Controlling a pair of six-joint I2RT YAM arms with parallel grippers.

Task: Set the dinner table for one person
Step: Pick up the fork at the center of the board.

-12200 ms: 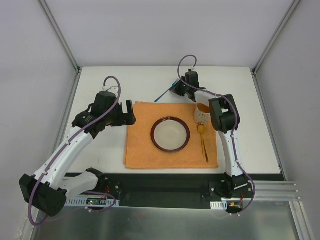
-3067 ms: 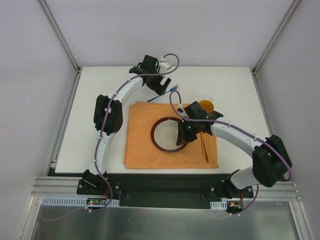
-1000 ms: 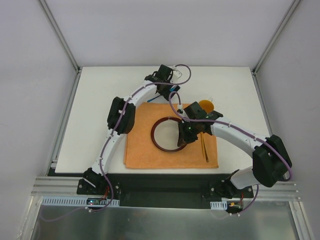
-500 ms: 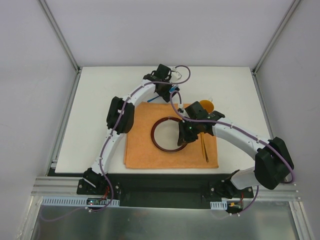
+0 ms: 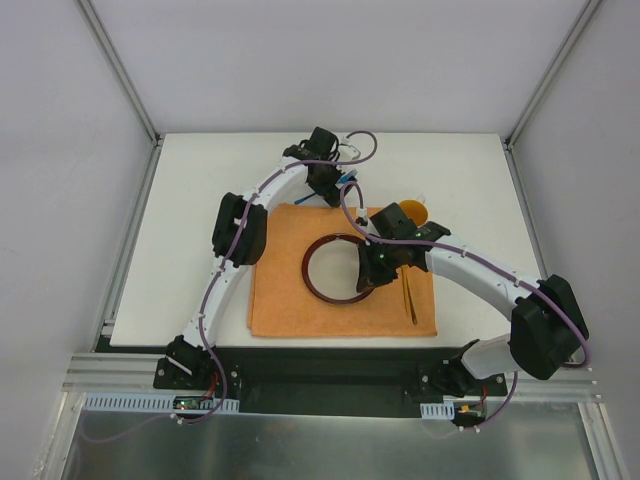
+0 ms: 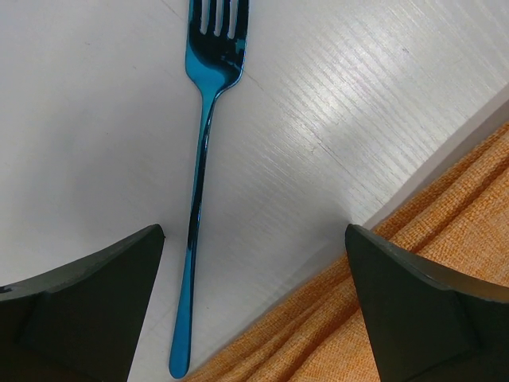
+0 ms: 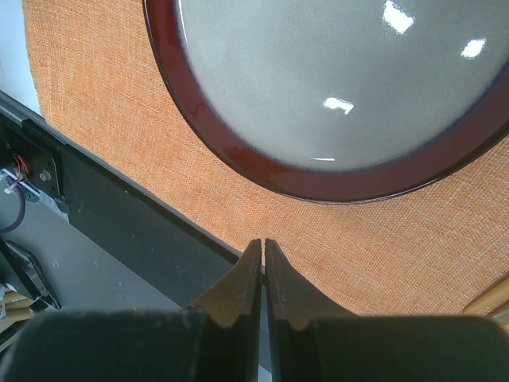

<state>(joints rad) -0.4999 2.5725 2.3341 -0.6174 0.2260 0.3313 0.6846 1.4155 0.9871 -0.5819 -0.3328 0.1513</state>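
The left gripper (image 6: 253,239) has swung over the blue fork (image 6: 203,151), fingers spread wide and empty, handle between them. The fork lies on the dinner table (image 5: 180,200) just beyond the far edge of the orange placemat (image 5: 285,300). The right gripper (image 7: 263,248) stays pinched shut on nothing above the placemat; a fork pickup looks next.

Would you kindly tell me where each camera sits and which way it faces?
Top external: above and behind the bases, looking down on the white table, left arm, right arm.
Left wrist: on its arm, down at a shiny blue metal fork; open left pincer shows.
Right wrist: on its arm, down past the shut right pincer at a round red-rimmed plate.
Shared: both wrist views show the orange cloth placemat.
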